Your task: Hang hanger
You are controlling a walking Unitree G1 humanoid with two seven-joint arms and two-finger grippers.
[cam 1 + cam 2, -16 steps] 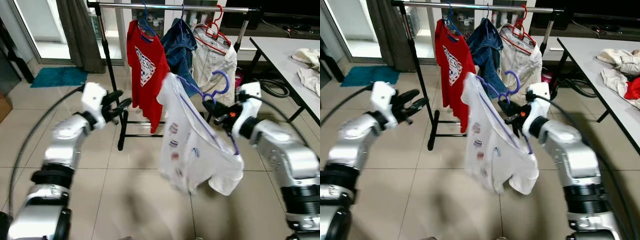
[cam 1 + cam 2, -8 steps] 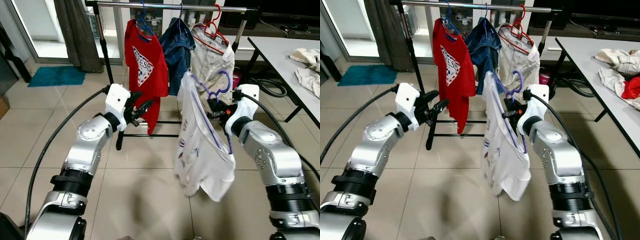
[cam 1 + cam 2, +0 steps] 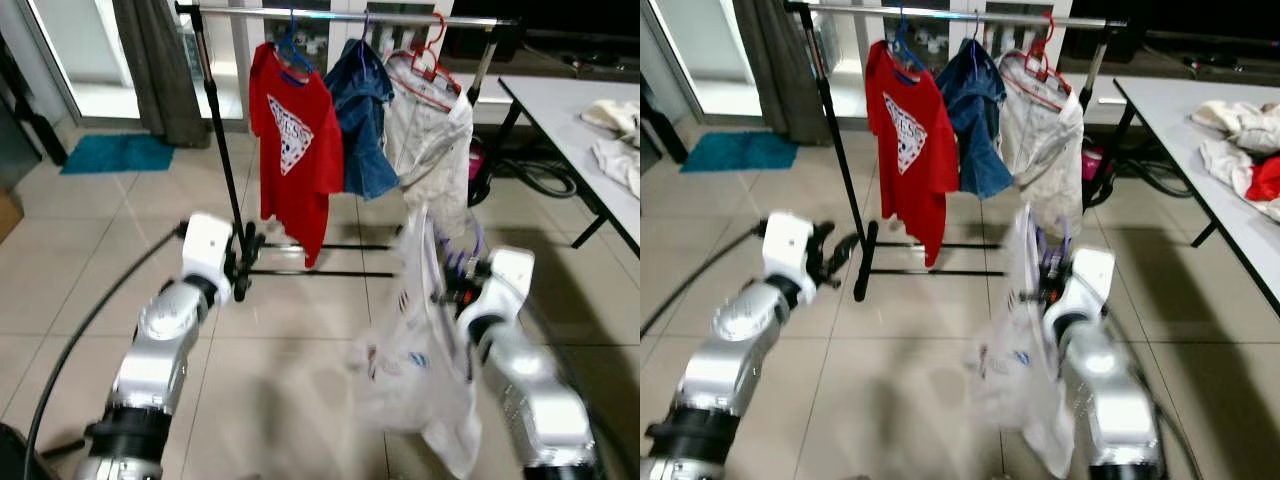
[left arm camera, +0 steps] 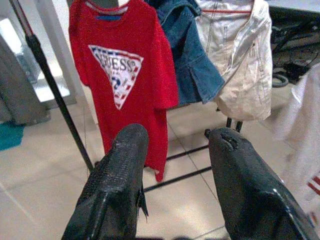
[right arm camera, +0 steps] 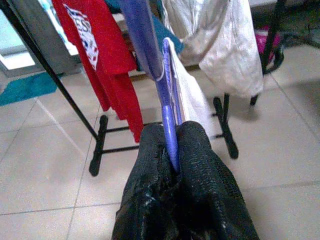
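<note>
Right gripper (image 5: 172,150) pinching purple hanger (image 5: 165,90) with white shirt (image 3: 415,360), near rack (image 3: 340,17). Left gripper (image 4: 175,150) spread, nothing between its fingers, facing rack.

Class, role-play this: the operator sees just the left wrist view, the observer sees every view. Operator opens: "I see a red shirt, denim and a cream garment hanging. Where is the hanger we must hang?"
Observer: The purple hanger is pinched in the right gripper.
Operator: Is anything on it?
Observer: Yes, a white shirt hangs from it, low beside the right arm.
Operator: Is it on the rail?
Observer: Not yet; the rail is well above it.
Operator: Anything else nearby?
Observer: A table with clothes stands on the robot's right.
</note>
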